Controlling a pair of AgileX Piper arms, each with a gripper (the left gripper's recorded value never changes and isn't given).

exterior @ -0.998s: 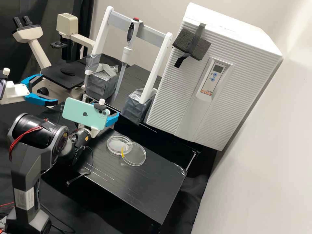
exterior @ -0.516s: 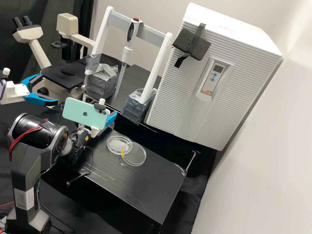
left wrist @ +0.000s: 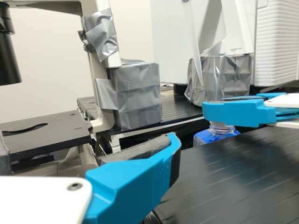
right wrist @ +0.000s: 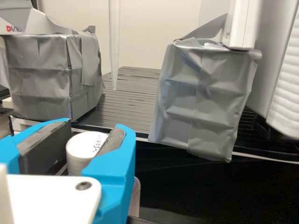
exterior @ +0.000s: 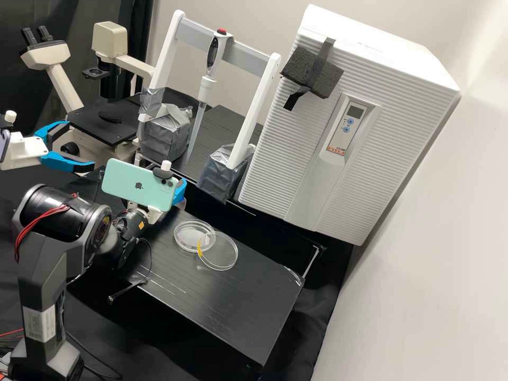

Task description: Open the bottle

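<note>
Since the earlier frames: the right gripper (right wrist: pixel 89 133) has closed in place. In the high view less of its blue finger (exterior: pixel 180 189) sticks out past the mint-green phone (exterior: pixel 138 185) mounted on that wrist. Left gripper (exterior: pixel 76 145) has not moved, nor have the petri dishes (exterior: pixel 206 243).

Right gripper: closed on the white cap (right wrist: pixel 88 147) of the bottle (left wrist: pixel 214 136), with both dark pads against the cap's sides. From the left wrist view its blue fingers lie level across the bottle's top, with the blue body showing below them.

Bottle: upright, just in front of the pipette stand (exterior: pixel 248 55), roughly between the stand's two grey-taped feet. Its lower part is hidden behind the edge of the black desk (exterior: pixel 227 301). A pipette (exterior: pixel 207 74) hangs in the stand, tip down, behind the bottle.

Left gripper: fingers spread apart, holding nothing. It is well off to the microscope's side of the stand, in front of the microscope (exterior: pixel 58 69).

Petri dishes: two, clear, overlapping each other. They lie flat on the desk on the near side of the stand.

White ridged cabinet (exterior: pixel 360 121): just beside the stand, on the side away from the microscope.
</note>
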